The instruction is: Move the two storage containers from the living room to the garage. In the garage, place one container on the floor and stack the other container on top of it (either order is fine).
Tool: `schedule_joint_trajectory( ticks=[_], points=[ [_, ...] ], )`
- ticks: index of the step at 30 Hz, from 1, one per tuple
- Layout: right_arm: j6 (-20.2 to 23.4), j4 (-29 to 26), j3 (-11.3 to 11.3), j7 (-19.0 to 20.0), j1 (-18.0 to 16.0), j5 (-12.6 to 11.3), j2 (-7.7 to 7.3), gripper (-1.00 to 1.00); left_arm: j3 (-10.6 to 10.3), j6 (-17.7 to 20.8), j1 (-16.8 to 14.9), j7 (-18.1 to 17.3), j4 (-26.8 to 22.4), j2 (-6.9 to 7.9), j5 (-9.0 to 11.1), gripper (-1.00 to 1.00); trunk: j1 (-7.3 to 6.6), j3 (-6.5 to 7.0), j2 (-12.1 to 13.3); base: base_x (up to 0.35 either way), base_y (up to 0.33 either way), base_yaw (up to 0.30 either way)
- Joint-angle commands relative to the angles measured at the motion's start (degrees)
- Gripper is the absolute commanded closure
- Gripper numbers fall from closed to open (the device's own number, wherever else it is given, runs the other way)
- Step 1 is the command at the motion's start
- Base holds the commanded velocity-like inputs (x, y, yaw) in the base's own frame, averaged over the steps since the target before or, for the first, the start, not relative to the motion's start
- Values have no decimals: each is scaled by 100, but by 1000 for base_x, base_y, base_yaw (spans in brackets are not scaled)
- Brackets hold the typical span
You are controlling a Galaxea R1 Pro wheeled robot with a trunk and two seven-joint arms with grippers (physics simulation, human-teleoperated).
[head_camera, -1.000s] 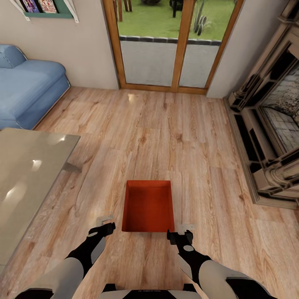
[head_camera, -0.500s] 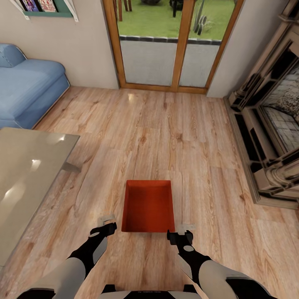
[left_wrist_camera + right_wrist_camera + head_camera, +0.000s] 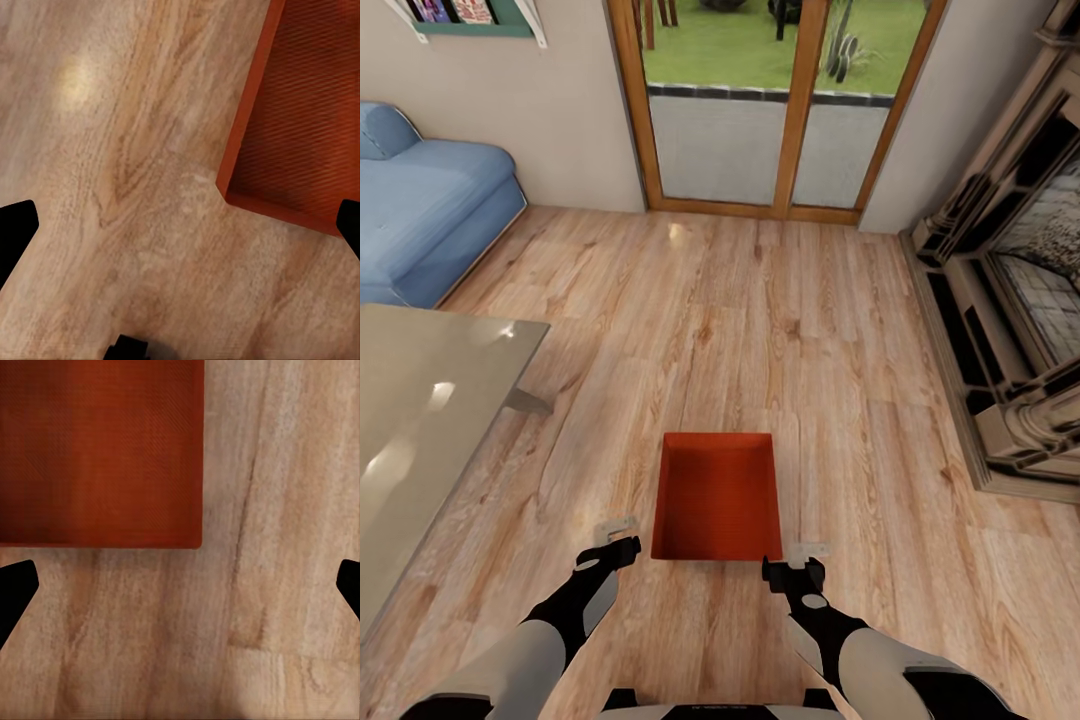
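One red-orange storage container (image 3: 717, 495) sits open-topped on the light wood-plank floor of the living room, straight ahead of me. My left gripper (image 3: 615, 537) hovers open just outside its near left corner. My right gripper (image 3: 801, 562) hovers open just outside the near right corner. In the left wrist view the container (image 3: 300, 127) shows its corner between the spread fingers of the left gripper (image 3: 180, 225), above bare planks. The right wrist view has the container (image 3: 97, 450) beyond the right gripper (image 3: 180, 585), whose fingers are wide apart. Neither gripper touches the box.
A grey glossy table (image 3: 420, 420) fills the left side. Further back on the left stands a blue sofa (image 3: 420, 210). The fireplace (image 3: 1010, 330) runs along the right. A wood-framed glass door (image 3: 760, 120) closes the far wall.
My left gripper has edged slightly right, toward the container's near corner. The view has shifted a little. The container and the right gripper stay put.
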Motion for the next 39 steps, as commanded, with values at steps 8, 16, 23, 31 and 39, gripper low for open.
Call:
schedule_joint_trajectory(
  ticks=[8,16,23,31,39],
  points=[
    [-36,24,-43,-26,-3,44,1,-100,-11,12,0,24,6,0,34,-100,177,-147,-325,0,0,0],
    [-38,25,-43,-26,-3,60,2,-100,-11,5,0,24,66,0,39,-100,352,-291,-646,0,0,0],
    [-42,-27,-55,-32,-3,76,-3,-100,-11,-3,0,24,74,0,42,-100,506,-417,-926,0,0,0],
    [-47,-183,-86,-34,-3,40,-34,-100,-18,16,0,21,57,-8,31,-100,682,-560,-1247,0,0,0],
    [-52,-211,-31,-34,-3,67,-29,-100,-616,49,0,23,52,-7,-120,-100,857,-704,-1568,0,0,0]
  ],
)
